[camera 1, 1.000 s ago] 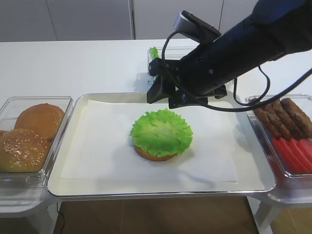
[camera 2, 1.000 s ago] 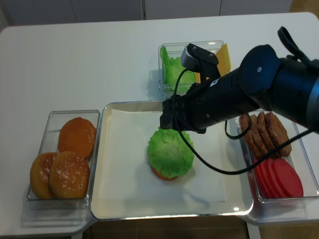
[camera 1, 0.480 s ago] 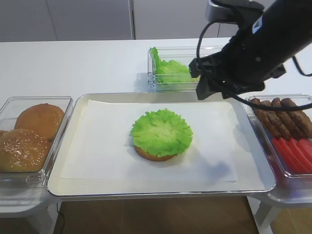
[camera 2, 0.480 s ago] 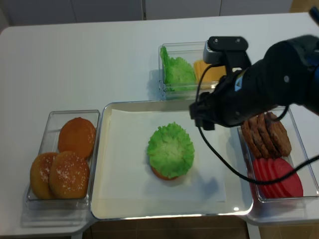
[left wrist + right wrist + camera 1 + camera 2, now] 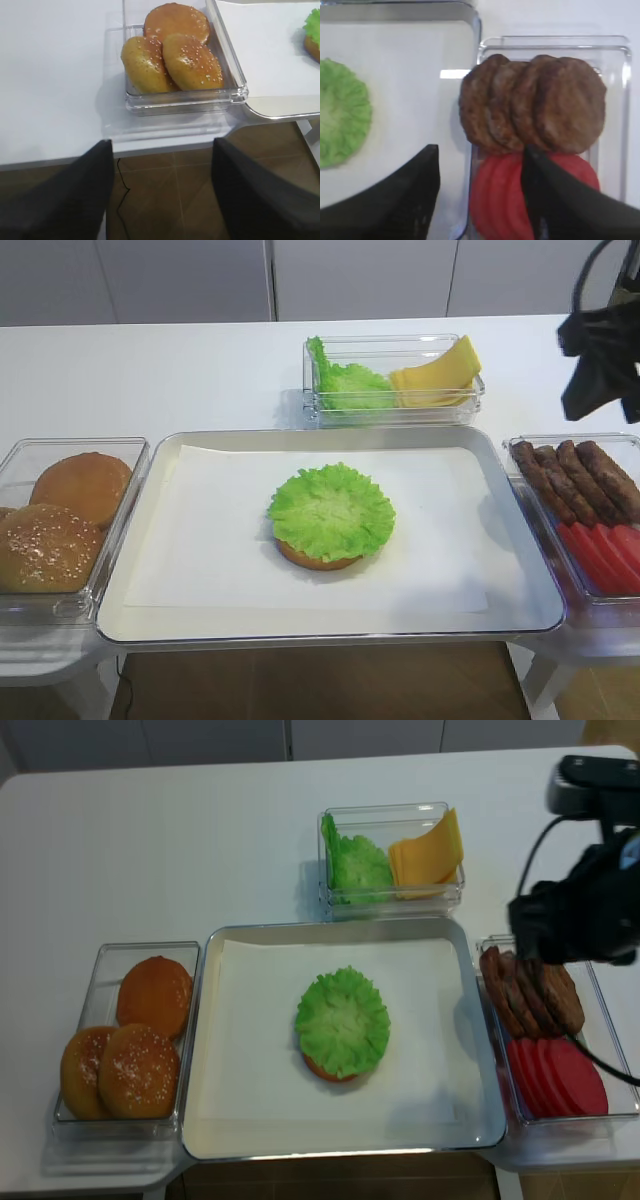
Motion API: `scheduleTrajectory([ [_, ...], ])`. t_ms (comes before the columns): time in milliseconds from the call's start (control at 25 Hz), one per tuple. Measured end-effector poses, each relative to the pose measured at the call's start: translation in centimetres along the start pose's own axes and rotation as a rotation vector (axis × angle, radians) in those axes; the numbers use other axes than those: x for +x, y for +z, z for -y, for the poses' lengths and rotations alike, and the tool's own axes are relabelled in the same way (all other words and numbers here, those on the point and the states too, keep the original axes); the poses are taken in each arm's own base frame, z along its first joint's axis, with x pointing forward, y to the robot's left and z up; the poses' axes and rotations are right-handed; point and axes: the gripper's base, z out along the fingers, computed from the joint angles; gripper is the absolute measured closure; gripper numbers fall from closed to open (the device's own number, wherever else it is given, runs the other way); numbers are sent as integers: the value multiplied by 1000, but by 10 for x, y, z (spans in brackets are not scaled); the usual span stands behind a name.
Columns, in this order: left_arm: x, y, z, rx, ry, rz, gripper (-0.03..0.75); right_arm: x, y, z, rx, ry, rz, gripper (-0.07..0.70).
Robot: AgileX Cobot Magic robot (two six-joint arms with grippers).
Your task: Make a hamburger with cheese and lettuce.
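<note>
no brand, label or writing can be read on anything. one hamburger (image 5: 318, 556) bun half lies mid-tray (image 5: 150, 625) on the white paper (image 5: 200, 540), with one lettuce (image 5: 331, 510) leaf resting on top. more lettuce leaves (image 5: 345, 385) and the cheese (image 5: 435, 375) slices share one clear container (image 5: 395, 418) behind the tray. three domed buns (image 5: 172, 50) fill the left bin (image 5: 185, 97). four brown patties (image 5: 532, 102) overlap above red tomato slices (image 5: 520, 200) in the right bin (image 5: 620, 115). the right gripper (image 5: 480, 192) hangs spread wide and empty above that bin's far end. the left gripper (image 5: 160, 192) is spread apart too, holding nothing.
</note>
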Motion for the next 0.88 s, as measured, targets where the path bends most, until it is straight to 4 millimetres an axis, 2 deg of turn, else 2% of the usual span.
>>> scheduleTrajectory([
  [120, 0, 0, 0, 0, 0, 0, 260, 7, -19, 5, 18, 3, 32, 237],
  [440, 0, 0, 0, 0, 0, 0, 260, 33, -62, 4, 13, -16, 70, 237],
  [880, 0, 0, 0, 0, 0, 0, 260, 80, -120, 3, -5, -46, 185, 237],
])
